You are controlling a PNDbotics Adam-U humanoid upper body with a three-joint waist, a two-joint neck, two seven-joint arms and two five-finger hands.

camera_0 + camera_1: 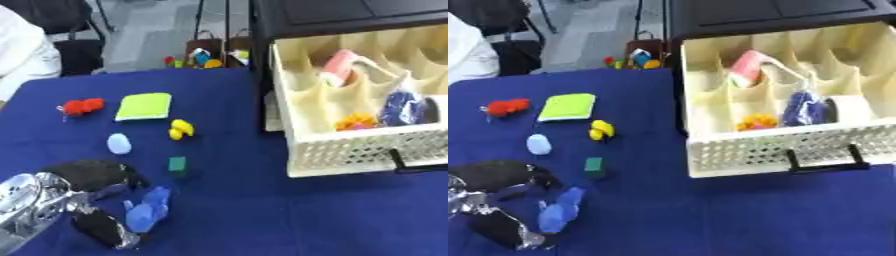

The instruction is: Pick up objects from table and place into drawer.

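Near seven o'clock on the table (262, 220), the left hand (87, 200) has its dark fingers wide open beside a blue toy (147, 210), not yet gripping it. The drawer (350, 150) stands open at two o'clock, already holding a few things. Lifting well means closing squarely on the toy's body, rising straight, then clearing the drawer's perforated front wall before release.

- The drawer (350, 150) stands pulled out at the right of the frame, its black handle (411, 162) jutting toward the lower right.
- Bare blue table (289, 215) spans the lower middle and lower right.
- Small things crowd the left: red toy (81, 106), green pad (145, 106), yellow piece (180, 129), green block (178, 163).
- The left hand (83, 200) fills the lower left beside a blue toy (149, 210).
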